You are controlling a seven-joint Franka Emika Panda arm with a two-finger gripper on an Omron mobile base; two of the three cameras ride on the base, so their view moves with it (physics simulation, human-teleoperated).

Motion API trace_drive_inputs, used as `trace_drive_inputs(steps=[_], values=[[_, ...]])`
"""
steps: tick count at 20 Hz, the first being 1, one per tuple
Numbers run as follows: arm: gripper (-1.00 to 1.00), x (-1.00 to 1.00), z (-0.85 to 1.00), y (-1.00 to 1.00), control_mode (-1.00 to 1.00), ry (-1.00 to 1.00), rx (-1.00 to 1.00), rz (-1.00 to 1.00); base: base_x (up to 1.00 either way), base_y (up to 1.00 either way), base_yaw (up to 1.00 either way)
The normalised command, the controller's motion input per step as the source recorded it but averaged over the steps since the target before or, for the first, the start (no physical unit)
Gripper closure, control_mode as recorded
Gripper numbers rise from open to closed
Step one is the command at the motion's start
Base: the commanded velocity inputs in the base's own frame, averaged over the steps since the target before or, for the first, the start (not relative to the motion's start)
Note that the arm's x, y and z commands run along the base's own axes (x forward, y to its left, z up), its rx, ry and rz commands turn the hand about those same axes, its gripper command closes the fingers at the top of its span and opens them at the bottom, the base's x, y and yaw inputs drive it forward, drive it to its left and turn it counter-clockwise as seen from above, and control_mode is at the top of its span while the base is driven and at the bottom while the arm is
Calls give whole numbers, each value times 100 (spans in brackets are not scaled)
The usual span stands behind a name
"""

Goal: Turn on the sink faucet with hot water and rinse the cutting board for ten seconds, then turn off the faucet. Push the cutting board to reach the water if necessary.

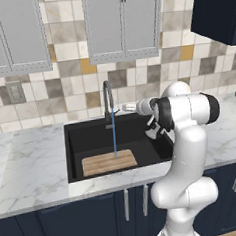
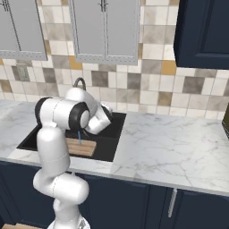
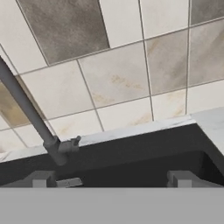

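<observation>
Our two-finger gripper (image 3: 111,179) gapes wide, holding nothing, beside the slim dark-grey gooseneck faucet (image 1: 108,103). We judge its small side lever (image 3: 69,145) stiff and slippery (push, don't pinch). The flat light-brown wooden cutting board (image 1: 109,162) lies in the black rectangular sink (image 1: 86,137), under the thin blue water stream (image 1: 115,140).

A marble counter (image 1: 28,167) runs beneath pale grey wall cabinets (image 1: 122,22) and a patchwork tile backsplash (image 1: 72,88); navy base cabinets (image 2: 134,201) sit below, and what may be an outlet (image 1: 15,92).
</observation>
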Motion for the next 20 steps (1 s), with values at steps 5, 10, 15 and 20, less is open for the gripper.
trace_drive_inputs(steps=[5, 10, 15, 20], values=[[-100, -20, 34, -8, -100, 10, 0, 3, 0, 0, 0], [-100, -21, 53, 0, -100, 13, 0, 4, 0, 0, 0], [-100, -5, 57, 0, -100, 13, 0, 2, 0, 0, 0], [-100, 7, 41, -1, -100, 5, 0, 3, 0, 0, 0]])
